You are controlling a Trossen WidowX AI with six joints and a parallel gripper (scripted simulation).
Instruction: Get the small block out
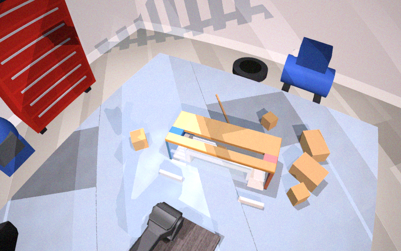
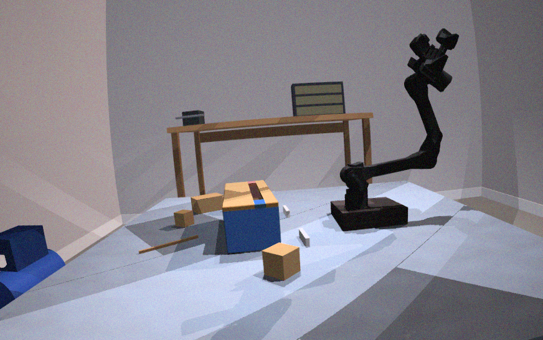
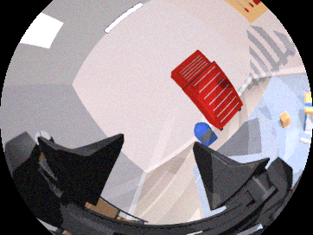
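Note:
The box (image 1: 236, 133) (image 2: 251, 230) has an orange top with a long slot, a blue end at the left of the top view, a red end at the right and a clear front. It also shows at the right edge of the wrist view (image 3: 309, 104). A small brownish patch (image 1: 221, 146), perhaps the block, shows through the slot near the blue end; its exact outline and place on the shelf are hard to tell. My gripper (image 2: 433, 38) (image 3: 160, 142) is open and empty, raised high above the arm's base, far from the box and pointing away from it.
Two white bars (image 1: 170, 174) (image 1: 250, 202) lie in front of the box. A thin stick (image 1: 222, 108) (image 2: 168, 244) lies behind it. An orange cube (image 1: 139, 139) (image 2: 281, 261) (image 3: 284, 119) sits beyond the blue end. Several orange blocks stand near the red end and behind.

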